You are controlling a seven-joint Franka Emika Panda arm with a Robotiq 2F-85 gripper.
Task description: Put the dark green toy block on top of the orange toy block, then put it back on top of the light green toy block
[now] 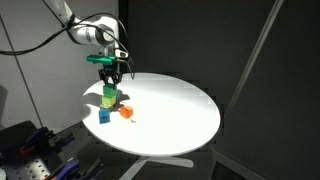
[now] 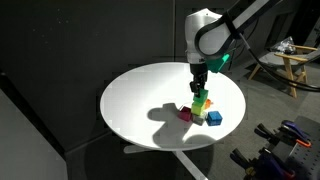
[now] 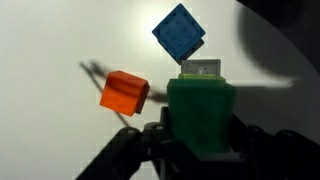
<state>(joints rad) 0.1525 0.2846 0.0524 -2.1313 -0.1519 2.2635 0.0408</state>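
In the wrist view my gripper (image 3: 201, 125) is shut on the dark green toy block (image 3: 200, 100), one finger against each side. Just beyond it shows the pale top of the light green toy block (image 3: 202, 68). The orange toy block (image 3: 124, 93) lies on the table to the left. In both exterior views the gripper (image 1: 110, 78) (image 2: 200, 86) points straight down, with the dark green block (image 1: 109, 90) (image 2: 201, 96) right over the light green block (image 1: 110, 101) (image 2: 203, 106). I cannot tell whether the two touch. The orange block (image 1: 125, 111) sits beside the stack.
A blue block (image 3: 180, 33) (image 1: 104, 116) (image 2: 214, 118) lies on the round white table (image 1: 180, 110) (image 2: 140, 95), close to the stack. Dark curtains surround the table. Equipment stands off the table's edge (image 1: 30, 150), and there is a wooden frame (image 2: 295, 65).
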